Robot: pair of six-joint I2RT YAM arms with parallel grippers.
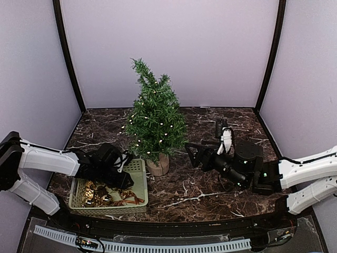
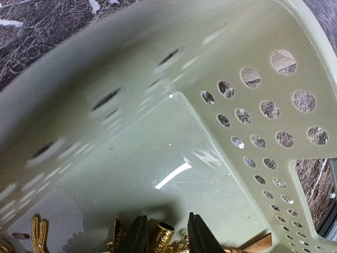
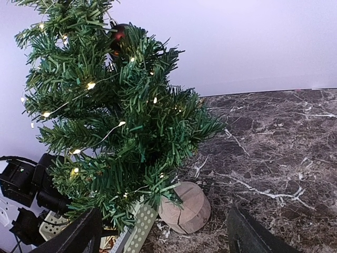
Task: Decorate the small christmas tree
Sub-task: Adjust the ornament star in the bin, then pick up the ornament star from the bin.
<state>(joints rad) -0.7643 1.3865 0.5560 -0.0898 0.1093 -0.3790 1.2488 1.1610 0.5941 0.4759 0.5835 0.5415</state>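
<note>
The desk lies bare to the right of the small christmas tree. The right end effector, its fingers wide apart, has open marble between it and the wooden base. Low branches overhang the basket, crowding its far right corner from above. Inside, the left end effector sits low among gold ornaments. The perforated wall is close ahead, and the floor before it is bare.

White arm shells, black joints, black cable.
</note>
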